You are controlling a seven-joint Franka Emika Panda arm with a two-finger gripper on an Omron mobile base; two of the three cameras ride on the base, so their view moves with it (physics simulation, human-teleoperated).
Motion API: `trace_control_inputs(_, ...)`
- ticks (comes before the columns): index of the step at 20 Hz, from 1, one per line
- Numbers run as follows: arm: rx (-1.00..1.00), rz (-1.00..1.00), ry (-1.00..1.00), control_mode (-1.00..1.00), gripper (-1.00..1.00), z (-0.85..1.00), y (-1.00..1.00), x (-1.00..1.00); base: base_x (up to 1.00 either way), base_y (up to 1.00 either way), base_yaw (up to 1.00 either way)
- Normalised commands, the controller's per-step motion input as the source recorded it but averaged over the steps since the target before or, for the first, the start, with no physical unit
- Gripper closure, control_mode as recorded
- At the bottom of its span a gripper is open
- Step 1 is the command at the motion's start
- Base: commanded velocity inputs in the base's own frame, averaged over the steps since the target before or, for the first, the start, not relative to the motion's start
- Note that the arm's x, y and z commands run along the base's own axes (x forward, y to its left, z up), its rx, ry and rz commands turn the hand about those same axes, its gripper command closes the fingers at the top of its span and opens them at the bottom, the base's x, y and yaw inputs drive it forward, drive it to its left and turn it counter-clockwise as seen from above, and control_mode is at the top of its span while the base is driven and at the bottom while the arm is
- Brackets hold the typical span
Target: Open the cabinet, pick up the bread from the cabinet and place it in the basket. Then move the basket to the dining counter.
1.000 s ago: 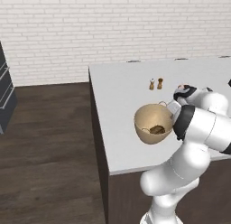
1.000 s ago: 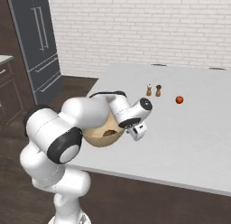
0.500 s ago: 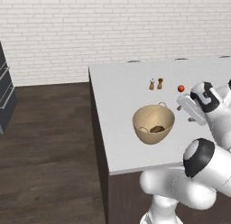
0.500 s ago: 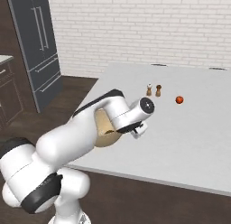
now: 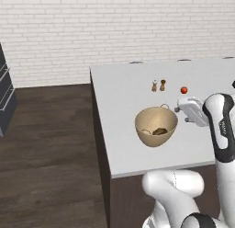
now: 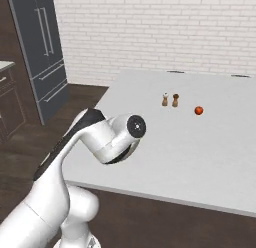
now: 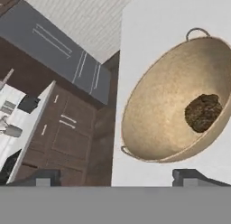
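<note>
Now the tan basket (image 5: 156, 126) sat on the white dining counter (image 5: 119, 94) with the bread (image 5: 159, 131) inside it. My gripper (image 7: 117, 177) hung just beside the basket, fingers spread wide and empty, suggesting delivery was finished.

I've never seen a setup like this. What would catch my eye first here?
Probably the tan basket on the long white dining counter, with the dark lump of bread lying inside it. Just right of it hangs the robot's white hand, its fingers spread open and holding nothing. Farther back on the counter stand two small shakers and a little red fruit.
</note>
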Motion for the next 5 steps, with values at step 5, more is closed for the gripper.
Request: trace_control_inputs(5,0.0,0.31,-0.16,-1.0,-1.0,0.91,0.78,-0.94,0.0,0.0,0.0)
